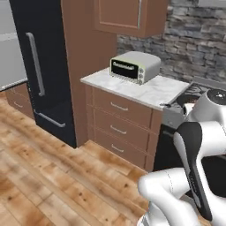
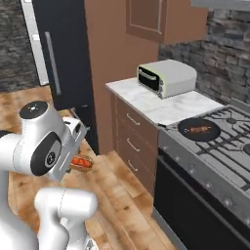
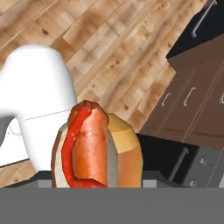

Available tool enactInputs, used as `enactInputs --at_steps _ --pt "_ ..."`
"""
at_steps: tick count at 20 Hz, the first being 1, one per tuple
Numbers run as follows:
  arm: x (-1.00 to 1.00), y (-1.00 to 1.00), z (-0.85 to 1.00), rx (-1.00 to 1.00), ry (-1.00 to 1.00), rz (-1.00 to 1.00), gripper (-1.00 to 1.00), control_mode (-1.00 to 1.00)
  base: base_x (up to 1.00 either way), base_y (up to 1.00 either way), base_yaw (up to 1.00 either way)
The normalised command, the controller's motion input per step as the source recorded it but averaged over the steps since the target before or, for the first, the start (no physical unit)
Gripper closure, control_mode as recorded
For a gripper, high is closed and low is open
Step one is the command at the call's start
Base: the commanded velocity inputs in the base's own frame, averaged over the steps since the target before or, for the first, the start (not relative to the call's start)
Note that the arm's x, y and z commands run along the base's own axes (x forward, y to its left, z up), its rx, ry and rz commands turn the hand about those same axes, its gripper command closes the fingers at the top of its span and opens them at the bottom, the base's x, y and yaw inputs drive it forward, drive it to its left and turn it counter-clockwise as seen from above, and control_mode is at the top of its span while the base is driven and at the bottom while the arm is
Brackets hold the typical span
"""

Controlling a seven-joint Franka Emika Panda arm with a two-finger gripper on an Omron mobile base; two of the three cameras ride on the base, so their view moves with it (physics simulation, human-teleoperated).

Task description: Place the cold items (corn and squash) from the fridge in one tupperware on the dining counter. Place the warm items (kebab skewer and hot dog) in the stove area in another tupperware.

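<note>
Hand view pictures are taken up by the hot dog (image 3: 94, 151), which is held tight between the fingers of the gripper (image 3: 94, 181), high over the wooden floor (image 3: 109, 48). From the right base view, the hot dog (image 2: 81, 163) is seen beside the white arm, though it looks small and a bit blurry there. The kebab skewer (image 2: 200, 129) is left lying on a dark pan (image 2: 185, 131) on the stove (image 2: 219, 146), next to the marble counter (image 2: 161, 105) where a toaster oven (image 2: 168, 77) is set.

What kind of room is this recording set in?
A rendered home kitchen: a steel gas stove with a dark pan, a toaster oven on a marbled counter over brown drawers, and a tall dark fridge.
</note>
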Motion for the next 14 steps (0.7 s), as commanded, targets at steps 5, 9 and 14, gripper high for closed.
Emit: enactInputs --at_steps 5,9,14 --pt "0.0 0.0 0.0 0.0 0.0 0.0 1.0 1.0 0.29 0.62 0.46" --pt "0.0 0.0 0.0 0.0 0.0 0.0 1.0 1.0 0.37 0.7 0.41" --pt "0.0 0.0 0.0 0.0 0.0 0.0 1.0 1.0 0.4 0.74 0.35"
